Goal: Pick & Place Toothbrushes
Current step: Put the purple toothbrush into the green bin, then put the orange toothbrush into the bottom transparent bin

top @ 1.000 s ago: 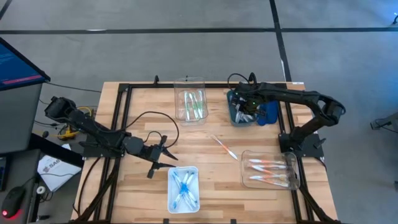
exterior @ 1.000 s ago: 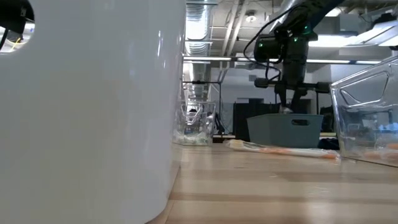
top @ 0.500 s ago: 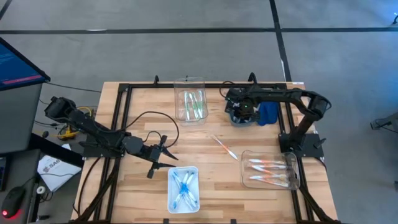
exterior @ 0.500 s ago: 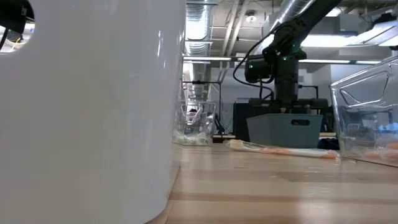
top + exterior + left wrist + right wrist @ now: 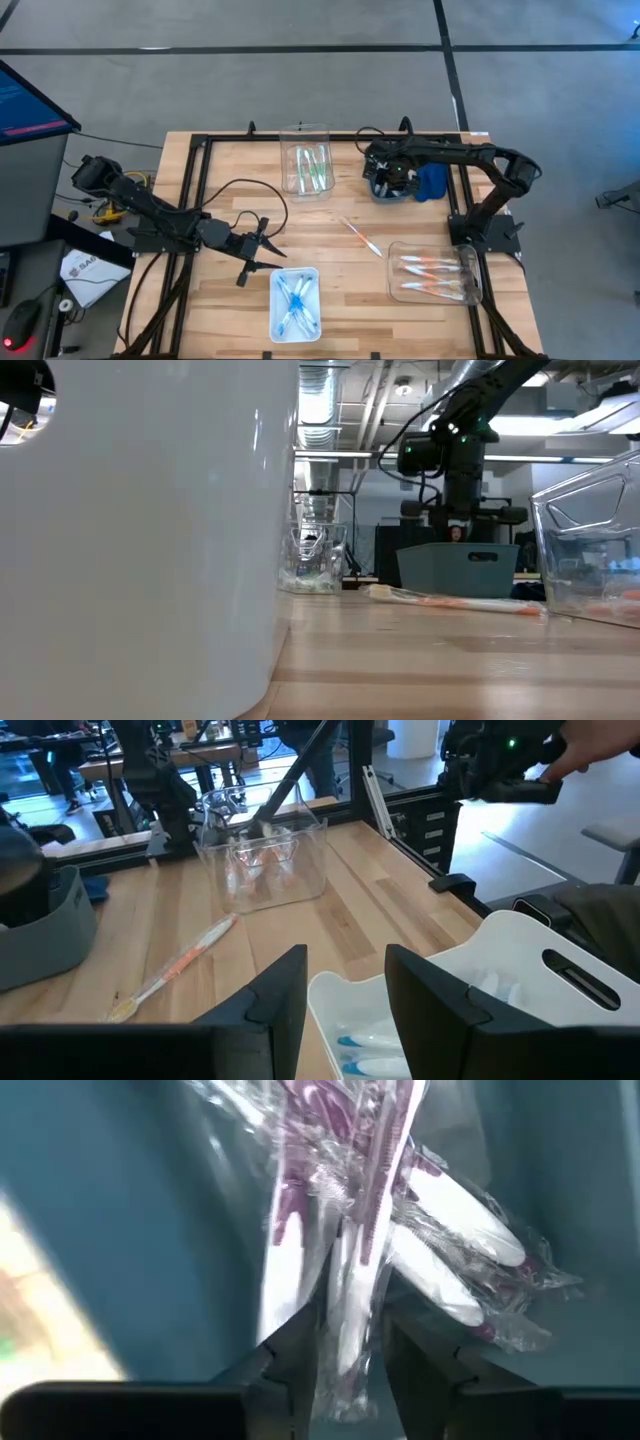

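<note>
Toothbrushes lie sorted about the wooden counter (image 5: 230, 190) in the high view: green ones (image 5: 310, 168) in a clear bin (image 5: 306, 131) at the far edge, blue ones (image 5: 294, 300) in a white tray (image 5: 296, 303) at the near edge, orange ones (image 5: 428, 275) in a clear bin (image 5: 470, 268) at the near right, and one loose orange toothbrush (image 5: 358, 236) on the bare wood between them. The right gripper (image 5: 391, 179) reaches down into a grey-blue bin (image 5: 376, 190) at the far right, with a blue cloth (image 5: 432, 180) just beside it. The left gripper (image 5: 253, 250) hangs near the white tray's far corner, holding nothing. In the low view, the right arm's wrist stands above the grey-blue bin (image 5: 458, 565); the loose toothbrush (image 5: 455, 600) lies in front of it, the clear bin of green brushes (image 5: 318, 565) farther off, and the white tray's wall (image 5: 150, 530) fills the near left. The left wrist view shows the left fingers (image 5: 284, 985) parted and empty, just over the tray's rim (image 5: 500, 935), with blue brush ends (image 5: 365, 1045) inside and the loose toothbrush (image 5: 180, 965) lying on the boards. The right wrist view shows the right fingers (image 5: 300, 1342) slightly apart astride a bundle of wrapped purple-and-white toothbrushes (image 5: 340, 1260) in the bin; whether they grip it I cannot tell.
</note>
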